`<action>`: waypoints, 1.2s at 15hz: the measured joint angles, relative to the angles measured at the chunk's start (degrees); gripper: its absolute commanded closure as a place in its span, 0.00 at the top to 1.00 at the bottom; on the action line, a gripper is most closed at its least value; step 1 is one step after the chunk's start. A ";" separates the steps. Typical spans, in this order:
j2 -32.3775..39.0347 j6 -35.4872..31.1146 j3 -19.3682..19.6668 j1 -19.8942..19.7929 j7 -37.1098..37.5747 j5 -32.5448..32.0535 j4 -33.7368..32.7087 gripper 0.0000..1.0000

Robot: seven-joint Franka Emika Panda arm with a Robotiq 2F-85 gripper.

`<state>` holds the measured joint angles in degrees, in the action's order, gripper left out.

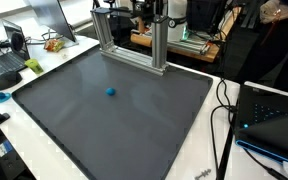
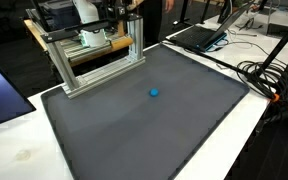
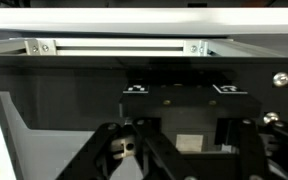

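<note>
Grey mat [image 1: 104, 125] covers the white worktop [image 2: 24, 150]. Blue ball [image 1: 110, 92] lies alone mid-mat, well apart from every edge, so I judge approach free all round. My hand [image 3: 179, 158] faces the aluminium frame [image 3: 119, 46] at the mat's back edge; clenched or released, I cannot tell. Cables [image 1: 224, 110] crowd one side

A small blue ball [image 1: 110, 92] lies alone on the dark grey mat [image 1: 134, 135], near its middle in both exterior views. Well apart from it, an aluminium frame [image 1: 160, 48] of silver bars stands upright at the mat's far edge.
</note>
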<state>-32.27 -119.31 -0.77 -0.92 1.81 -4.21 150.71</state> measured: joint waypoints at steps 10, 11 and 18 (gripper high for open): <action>-0.79 0.00 0.04 0.04 -0.30 -0.01 0.59 0.72; -0.94 0.00 0.04 0.06 -0.38 0.02 0.62 0.65; -1.27 0.00 0.37 -0.07 -0.52 -0.01 0.66 0.59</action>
<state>-33.55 -119.31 -0.39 -0.99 1.29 -4.23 151.36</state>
